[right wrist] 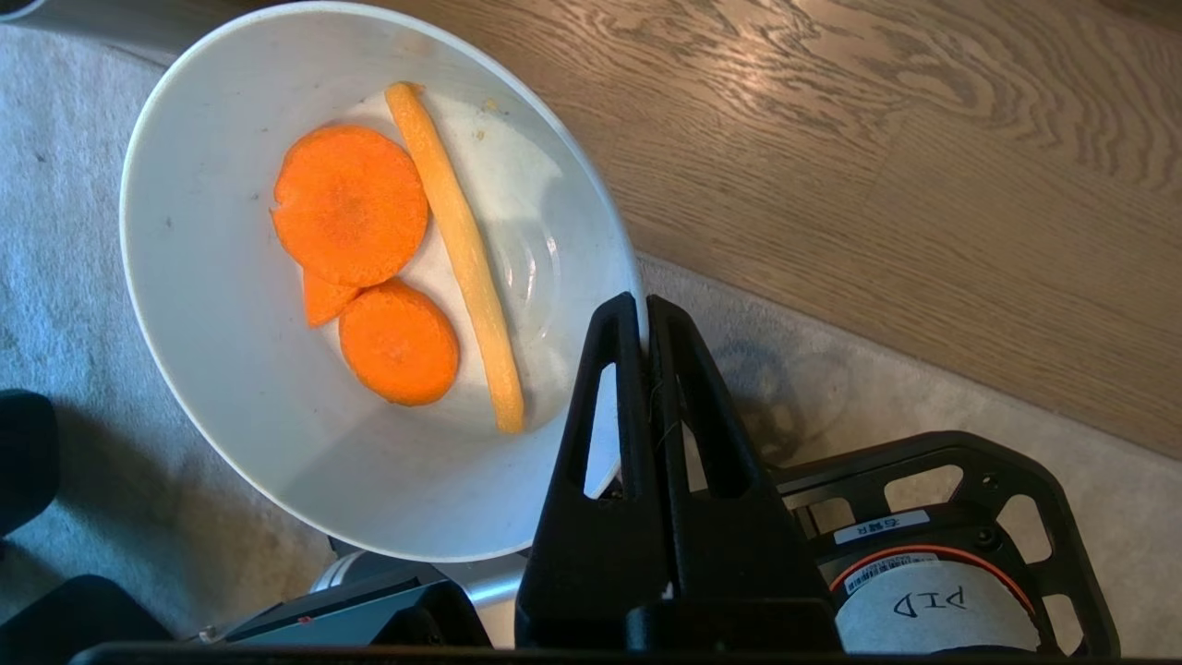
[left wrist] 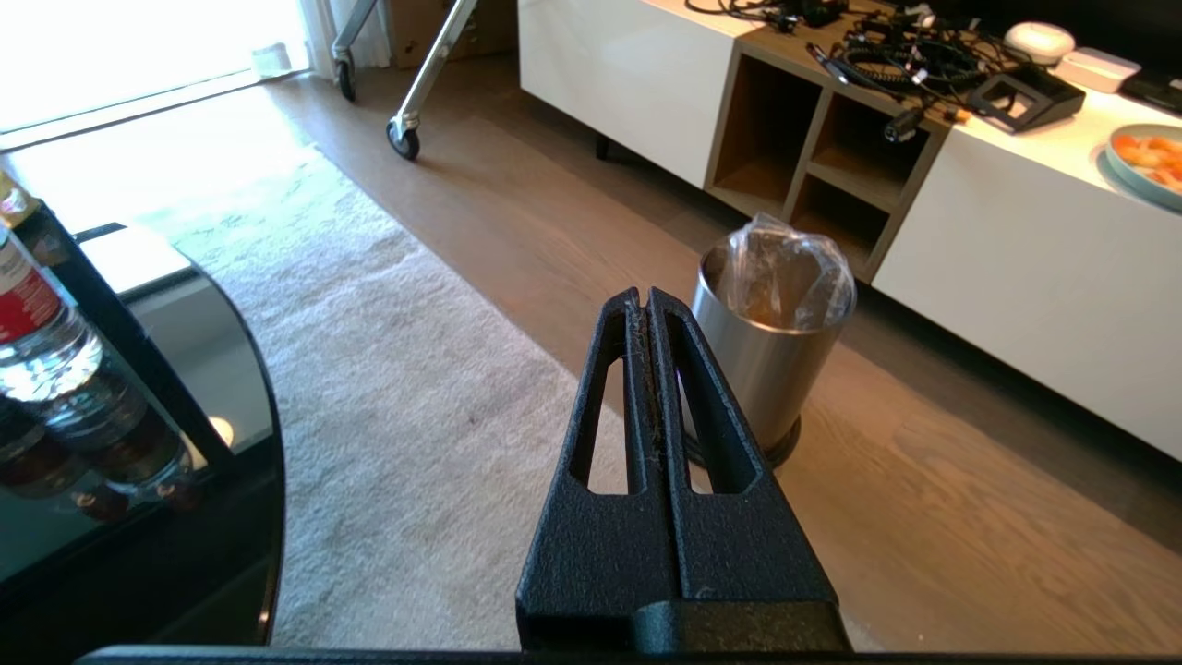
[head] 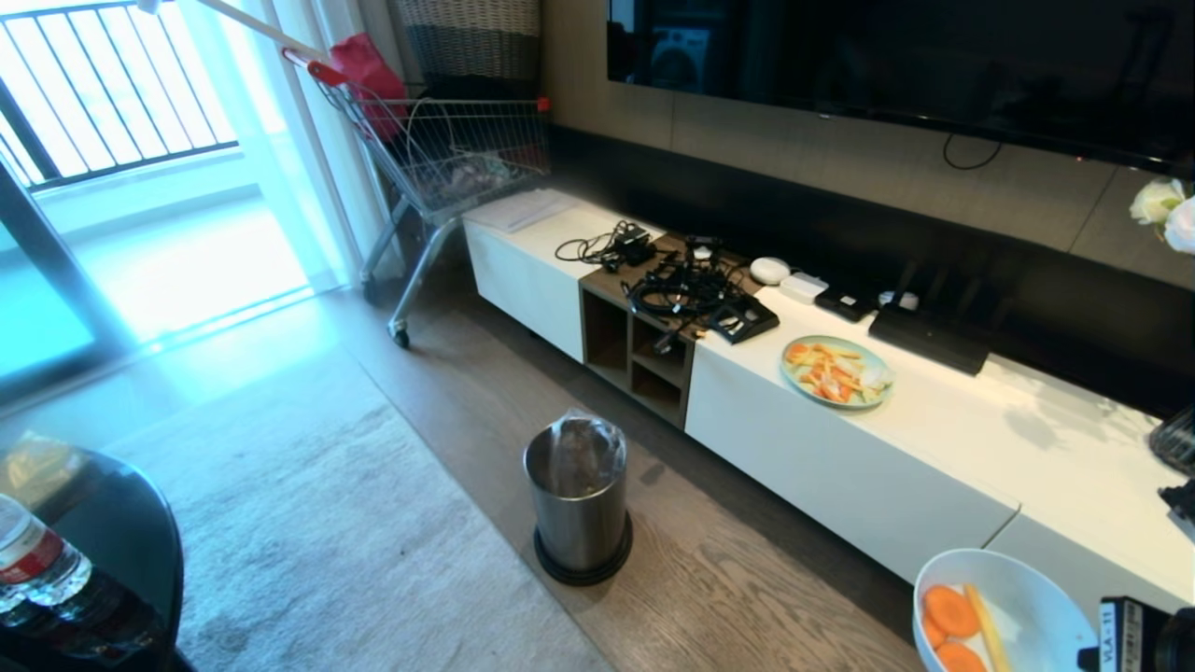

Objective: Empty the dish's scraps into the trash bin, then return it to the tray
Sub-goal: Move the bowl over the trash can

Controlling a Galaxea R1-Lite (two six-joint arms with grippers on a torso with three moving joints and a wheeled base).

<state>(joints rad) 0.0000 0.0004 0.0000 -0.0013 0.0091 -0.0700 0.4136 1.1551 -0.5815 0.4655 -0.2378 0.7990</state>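
Observation:
The dish [right wrist: 231, 388] is a small white bowl held in the air above the rug, and it shows at the head view's lower right [head: 1036, 597]. My right gripper [right wrist: 644, 309] is shut on its rim. The scraps [right wrist: 355, 208], orange carrot slices and a pale-yellow stick, lie inside the dish [head: 952, 611]. The trash bin [head: 577, 499], brushed steel with a clear liner, stands on the wood floor to the dish's left [left wrist: 771, 356]. My left gripper [left wrist: 644, 297] is shut and empty, parked with the bin just beyond its tips. The tray is out of view.
A long white TV cabinet [head: 934, 439] runs along the wall, bearing a pale-green plate of orange and yellow pieces [head: 836, 371] and a tangle of cables [head: 681, 285]. A shopping cart [head: 439, 159] stands at its far end. A dark glass table with a water bottle [head: 37, 565] is at my left.

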